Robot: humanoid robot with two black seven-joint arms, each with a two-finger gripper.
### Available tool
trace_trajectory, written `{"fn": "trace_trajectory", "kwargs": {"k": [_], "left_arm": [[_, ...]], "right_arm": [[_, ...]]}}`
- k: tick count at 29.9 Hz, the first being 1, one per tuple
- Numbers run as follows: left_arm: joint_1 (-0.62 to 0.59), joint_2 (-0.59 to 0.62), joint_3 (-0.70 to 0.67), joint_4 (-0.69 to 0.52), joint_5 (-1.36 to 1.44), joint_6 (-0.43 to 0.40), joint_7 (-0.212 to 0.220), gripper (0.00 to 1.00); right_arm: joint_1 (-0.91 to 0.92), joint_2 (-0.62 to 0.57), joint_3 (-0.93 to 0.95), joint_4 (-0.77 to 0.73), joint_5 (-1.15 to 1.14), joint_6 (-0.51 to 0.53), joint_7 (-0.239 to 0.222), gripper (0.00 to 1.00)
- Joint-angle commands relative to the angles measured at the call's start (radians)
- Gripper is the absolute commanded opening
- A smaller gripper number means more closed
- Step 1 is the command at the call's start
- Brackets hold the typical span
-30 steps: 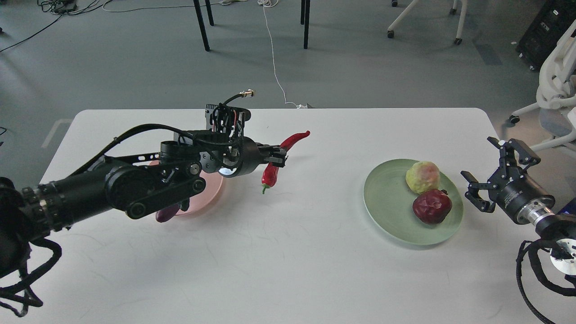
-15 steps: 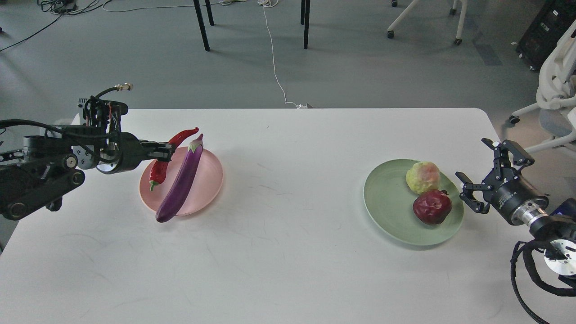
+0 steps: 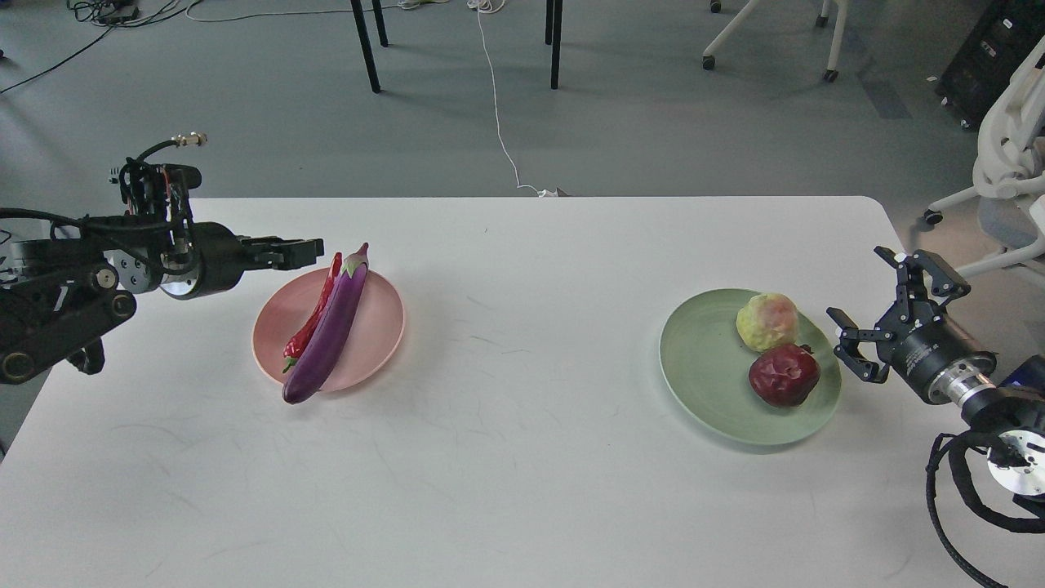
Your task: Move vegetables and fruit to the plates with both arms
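The purple eggplant (image 3: 331,331) lies slantwise on the pink plate (image 3: 377,327), its lower end over the rim. The red chili pepper (image 3: 304,337) lies on the same plate along the eggplant's left side. My left gripper (image 3: 309,249) is open and empty, raised just above and left of the plate's far edge. The bumpy yellow-green fruit (image 3: 767,320) and the dark red fruit (image 3: 784,374) sit on the pale green plate (image 3: 702,359). My right gripper (image 3: 861,309) is open and empty just right of the green plate.
The white table (image 3: 522,457) ends at a rounded far right corner. Beyond it are black table legs (image 3: 366,45), a white cable (image 3: 498,106) on the floor and a white chair (image 3: 1008,163) at the right.
My left arm carried the chili from the table's middle leftward to the pink plate, let it go beside the eggplant and drew back to the left. The right gripper barely moved.
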Motion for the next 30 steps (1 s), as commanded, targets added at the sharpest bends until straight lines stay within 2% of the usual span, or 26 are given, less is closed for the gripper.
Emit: {"fn": "trace_trajectory", "kwargs": {"k": [1, 4, 7, 12, 17, 22, 30], "left_arm": [[0.081, -0.020, -0.166, -0.102, -0.337, 0.002, -0.045, 0.99], [0.147, -0.067, -0.234, -0.160, -0.589, 0.016, -0.062, 0.99], [0.233, -0.127, -0.314, -0.172, -0.715, 0.049, -0.068, 0.99], [0.434, -0.275, -0.551, -0.172, -0.734, 0.094, -0.065, 0.99], [0.589, -0.417, -0.713, -0.166, -0.724, 0.118, -0.066, 0.99], [0.678, -0.467, -0.756, -0.159, -0.720, 0.117, -0.062, 0.99], [0.689, -0.469, -0.763, -0.159, -0.721, 0.115, -0.057, 0.99]], "right_arm": [[0.009, -0.003, 0.047, 0.004, 0.000, -0.002, 0.000, 0.97], [0.041, 0.000, 0.045, 0.013, 0.000, -0.005, 0.000, 0.97], [0.067, 0.001, 0.042, 0.059, 0.002, -0.046, 0.000, 0.97], [0.069, -0.002, 0.039, 0.164, 0.003, -0.159, 0.000, 0.97], [0.064, -0.010, 0.021, 0.192, -0.003, -0.166, 0.000, 0.97], [0.061, -0.019, -0.035, 0.206, -0.066, -0.161, 0.000, 0.98], [0.050, -0.007, 0.053, 0.205, -0.077, -0.158, 0.000, 0.99]]}}
